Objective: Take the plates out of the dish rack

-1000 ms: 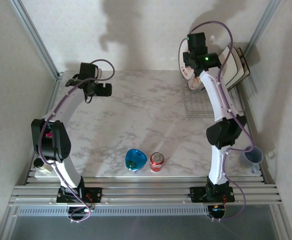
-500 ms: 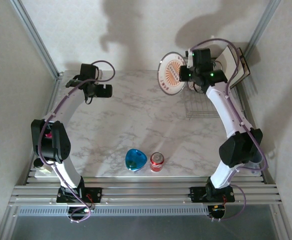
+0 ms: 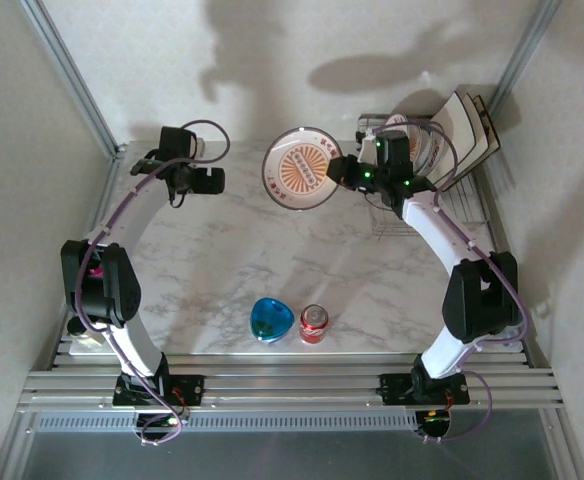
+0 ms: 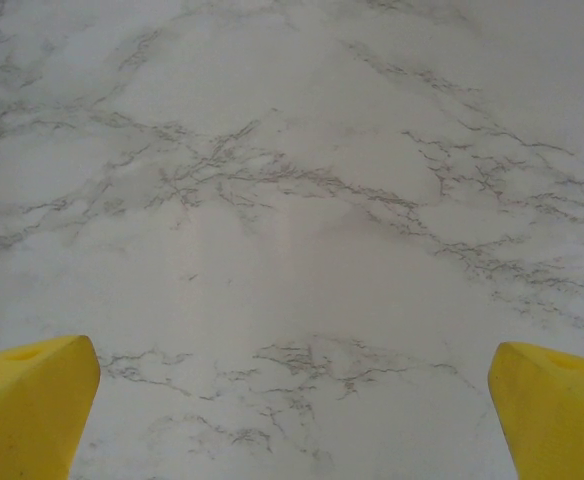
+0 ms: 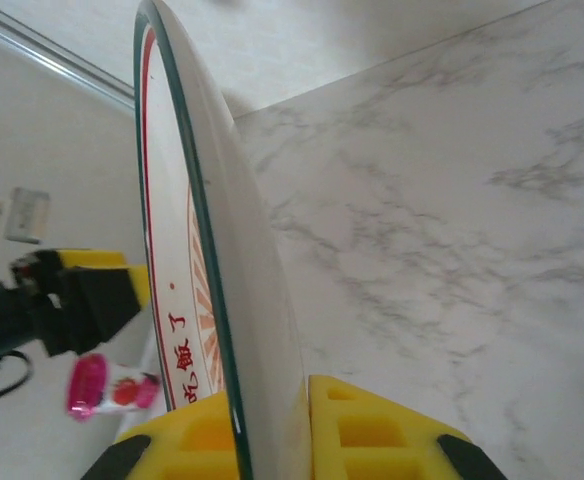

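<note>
Gripping a round plate (image 3: 300, 182) by its rim, the right gripper (image 3: 336, 174) is clenched on it. The plate is held face up above the marble table (image 3: 262, 255), just left of the dish rack (image 3: 402, 215). Other plates (image 3: 459, 135) lean at the rack's far end. The left gripper (image 3: 210, 180), well left of the rack, has its jaws spread wide and holds nothing.

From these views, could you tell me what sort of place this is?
Probably a robot test cell staged as a kitchen counter: two arms bolted to a metal rail, a marble-look table, a rack of plates.
</note>
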Controlling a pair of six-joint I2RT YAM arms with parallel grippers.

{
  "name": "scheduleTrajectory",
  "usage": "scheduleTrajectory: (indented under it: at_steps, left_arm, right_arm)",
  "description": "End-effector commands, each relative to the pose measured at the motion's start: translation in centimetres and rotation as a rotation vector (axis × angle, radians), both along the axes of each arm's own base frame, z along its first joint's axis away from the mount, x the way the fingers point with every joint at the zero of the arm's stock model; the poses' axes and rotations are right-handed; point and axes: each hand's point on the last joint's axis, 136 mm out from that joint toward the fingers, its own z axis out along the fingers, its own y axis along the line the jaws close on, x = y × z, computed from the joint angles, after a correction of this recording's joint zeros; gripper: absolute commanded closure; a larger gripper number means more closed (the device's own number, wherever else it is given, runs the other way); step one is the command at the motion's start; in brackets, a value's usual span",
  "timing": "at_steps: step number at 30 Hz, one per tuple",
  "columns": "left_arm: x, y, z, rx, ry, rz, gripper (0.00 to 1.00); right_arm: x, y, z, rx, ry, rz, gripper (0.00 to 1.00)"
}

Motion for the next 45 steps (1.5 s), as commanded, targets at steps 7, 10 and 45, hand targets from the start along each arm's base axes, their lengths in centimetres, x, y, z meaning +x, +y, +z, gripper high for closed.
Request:
scheduleTrajectory:
  at_steps: [7,10,45]
  left_arm:
    - [-0.5,-0.9,2.1,-0.025,-0.052,-0.035,0.0]
    - [-0.5,-1.0,2.1,-0.034,-0.055,-0.04,0.0]
    - [-2.0,-12.9,7.6,-0.952,-0.196,-0.575,0.0]
  right_arm:
    - [1.1,0.7,1.2,0.208,-0.012,0.025,1.0]
    - [1.1,0.5,0.8,0.213,-0.006,0.018,1.0]
    - [1.7,0.4,-1.2,0.254,0.028,0.028,1.0]
